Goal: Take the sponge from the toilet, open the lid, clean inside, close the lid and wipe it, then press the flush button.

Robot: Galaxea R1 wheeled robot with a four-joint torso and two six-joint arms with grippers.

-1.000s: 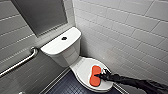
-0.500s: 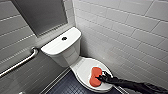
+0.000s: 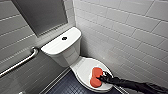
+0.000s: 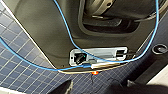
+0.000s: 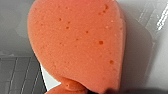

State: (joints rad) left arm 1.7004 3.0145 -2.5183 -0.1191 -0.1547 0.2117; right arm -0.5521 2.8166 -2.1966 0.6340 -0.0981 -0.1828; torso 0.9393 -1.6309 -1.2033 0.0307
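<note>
Lying on the closed lid, the sponge, right hand at its waist, grip not discernible.

No readable text, labels, brands, numbers or signs anywhere: none on the toilet, the sponge, or the tiled walls.

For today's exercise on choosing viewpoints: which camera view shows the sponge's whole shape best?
The head view: the sponge lies whole on the lid, pinched waist visible. The right wrist view gives its pores close up, cropped. The left wrist view faces floor tiles.
</note>
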